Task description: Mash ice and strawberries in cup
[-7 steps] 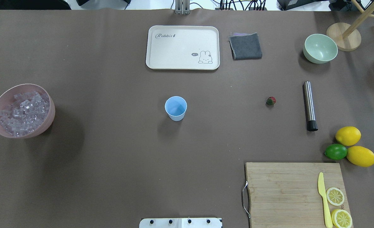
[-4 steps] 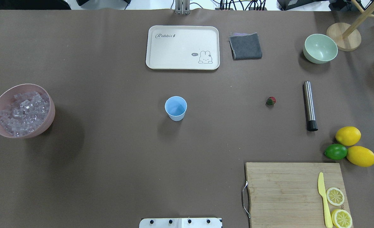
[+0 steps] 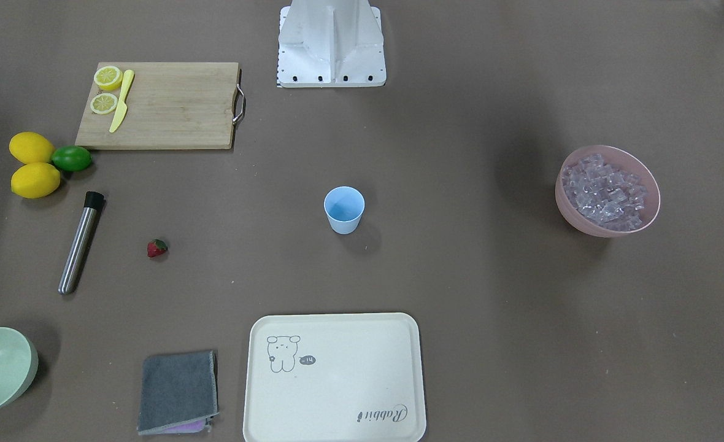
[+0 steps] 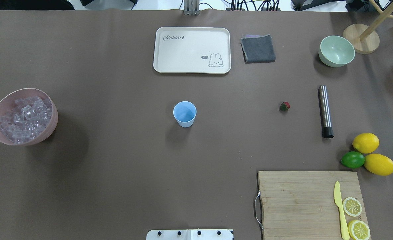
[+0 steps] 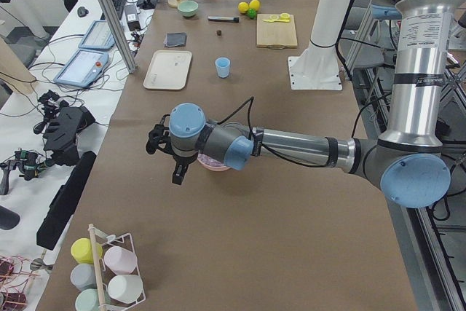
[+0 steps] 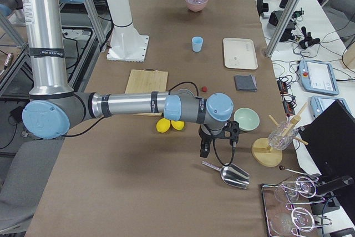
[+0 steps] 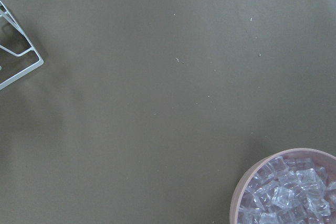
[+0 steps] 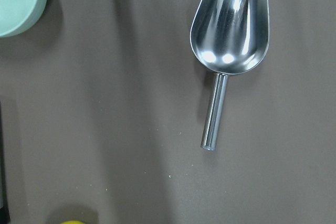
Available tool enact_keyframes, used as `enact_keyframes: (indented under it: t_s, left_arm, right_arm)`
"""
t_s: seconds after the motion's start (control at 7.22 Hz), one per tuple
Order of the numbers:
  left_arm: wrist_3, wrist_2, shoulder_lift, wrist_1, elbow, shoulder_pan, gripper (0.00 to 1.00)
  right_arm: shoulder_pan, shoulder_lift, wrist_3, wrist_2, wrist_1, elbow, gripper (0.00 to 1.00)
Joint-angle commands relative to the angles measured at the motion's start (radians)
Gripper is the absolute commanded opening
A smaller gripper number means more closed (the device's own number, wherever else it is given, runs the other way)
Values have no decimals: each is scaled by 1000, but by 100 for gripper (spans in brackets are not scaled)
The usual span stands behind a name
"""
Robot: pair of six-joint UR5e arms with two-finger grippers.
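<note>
The light-blue cup (image 4: 185, 114) stands upright in the middle of the table, and nothing shows inside it. A small red strawberry (image 4: 284, 106) lies on the table to its right. Clear ice (image 4: 25, 115) cubes fill the pink bowl (image 4: 52, 124) at the far left. My left gripper (image 5: 178, 177) hangs over the table beside that bowl, and it is open. The left wrist view catches the ice (image 7: 286, 195) at its lower right. My right gripper (image 6: 217, 145) hovers above a steel scoop (image 8: 231, 24). That gripper is open too.
A steel muddler (image 4: 325, 111) lies right of the strawberry. Two lemons and a lime (image 4: 352, 159) sit by a cutting board (image 4: 296, 200) with a yellow knife and lemon slices. A cream tray (image 4: 192, 50), grey cloth (image 4: 258, 48) and pale green bowl (image 4: 336, 50) line the far side.
</note>
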Motion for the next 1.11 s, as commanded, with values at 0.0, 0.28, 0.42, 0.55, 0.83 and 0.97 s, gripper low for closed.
enact_keyframes:
  t_s: [0.0,0.28,0.42,0.55,0.83,0.97]
  left_arm:
    - [5,5,0,-264,131,0,98]
    - [-3,78,-27,-339,158,9,98]
    - [-58,156,-30,-336,164,36,98]
    - [-64,178,-30,-336,148,52,98]
    - [-70,244,-23,-337,76,121,98]
    - [-81,224,-35,-321,65,125,98]
  right_arm:
    - [0,-1,1,4,0,1,100]
    - [0,-3,1,6,0,1,100]
    - [0,-1,1,10,0,1,100]
    - [0,-3,3,13,0,1,100]
    - [0,-7,3,12,0,0,100]
    - [0,-4,3,12,-1,-9,100]
